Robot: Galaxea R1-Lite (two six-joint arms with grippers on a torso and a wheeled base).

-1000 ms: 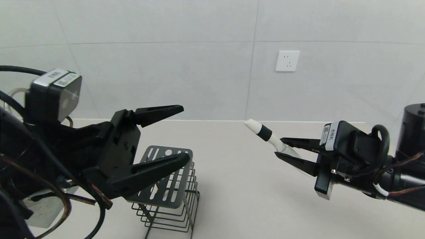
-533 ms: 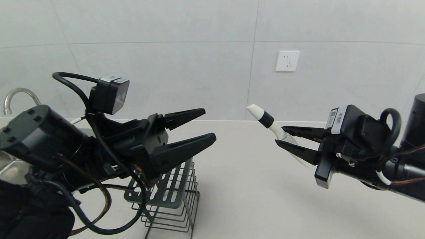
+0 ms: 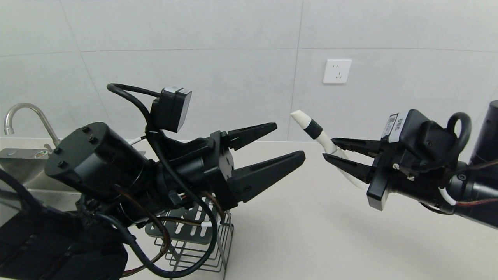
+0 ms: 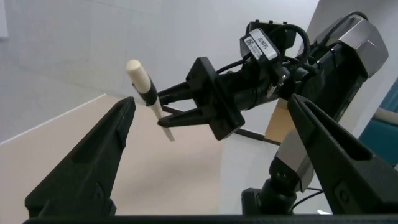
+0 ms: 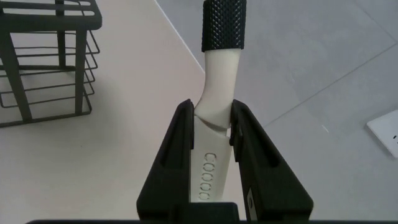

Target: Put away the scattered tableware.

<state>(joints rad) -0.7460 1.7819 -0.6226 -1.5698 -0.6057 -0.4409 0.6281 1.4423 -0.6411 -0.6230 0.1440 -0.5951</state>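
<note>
Right gripper: it was clamped on a white utensil, pinching the middle, at the joint next to the row of small oval marks, as the right wrist view showed.
Utensil: it was held in the air above the counter, tilted up, with its black-banded handle pointing toward the other arm.
Left gripper: its fingers were spread wide and held nothing; it hung level with the handle tip, near it but not touching.
Rack: the dark wire holder stood on the counter under the left arm, beside the sink, and looked like the place the utensil should go.
Likely step: a hand-over from right to left, judging by how the two grippers faced each other.
Risk, grip: the right fingers held a thin, smooth part, so a nudge from the left fingers could twist or slide the utensil.
Risk, timing: if the right one let go before the left had closed on the handle, the utensil would drop to the counter.
Risk, aim: the handle was slim against the wide opening, so an off-centre approach could knock it sideways.
Risk, clearance: the left arm's cables hung just above the rack and could snag it.
</note>
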